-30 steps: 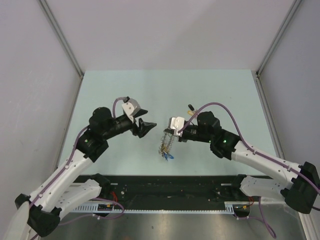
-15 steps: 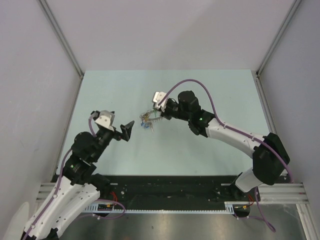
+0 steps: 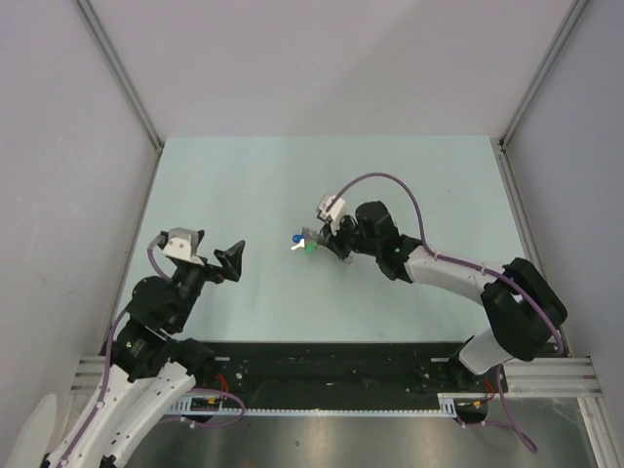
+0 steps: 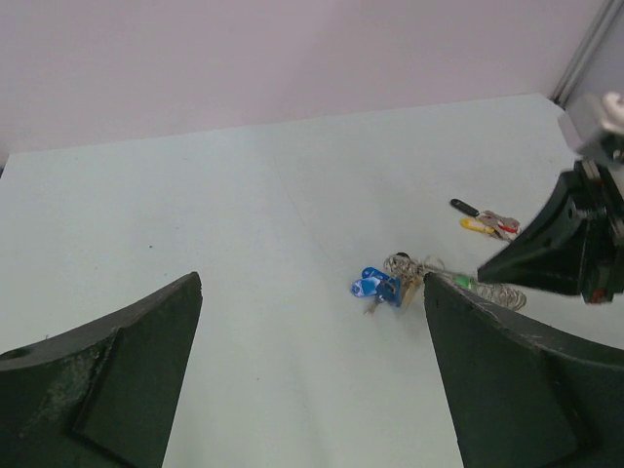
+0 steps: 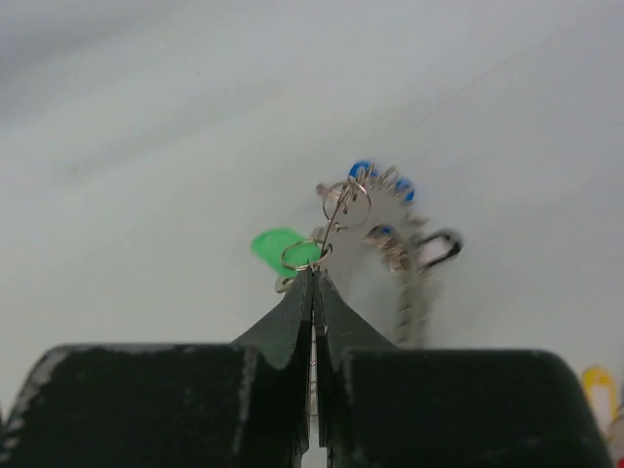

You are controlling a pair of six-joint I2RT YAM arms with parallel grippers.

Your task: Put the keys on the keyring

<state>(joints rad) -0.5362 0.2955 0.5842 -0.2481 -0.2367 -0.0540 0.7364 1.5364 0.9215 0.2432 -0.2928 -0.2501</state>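
Observation:
The keyring (image 5: 402, 255) is a grey ring fringed with small silvery pieces. It is low over the table at mid-field and also shows in the top view (image 3: 314, 241) and the left wrist view (image 4: 466, 283). Blue keys (image 4: 375, 287) and a green key (image 5: 275, 244) hang from it. My right gripper (image 5: 313, 275) is shut on the ring's thin edge; it shows in the top view (image 3: 328, 242). My left gripper (image 4: 312, 285) is open and empty, to the left of the ring, apart from it (image 3: 232, 259).
Loose keys with yellow, red and black heads (image 4: 485, 222) lie on the pale green table (image 3: 244, 185) just beyond the ring, near the right arm. Grey walls close in the table on three sides.
My right gripper carried the keyring away from the near middle to farther back, then lowered it a little rightward. My left arm drew back to the left and nearer its base.

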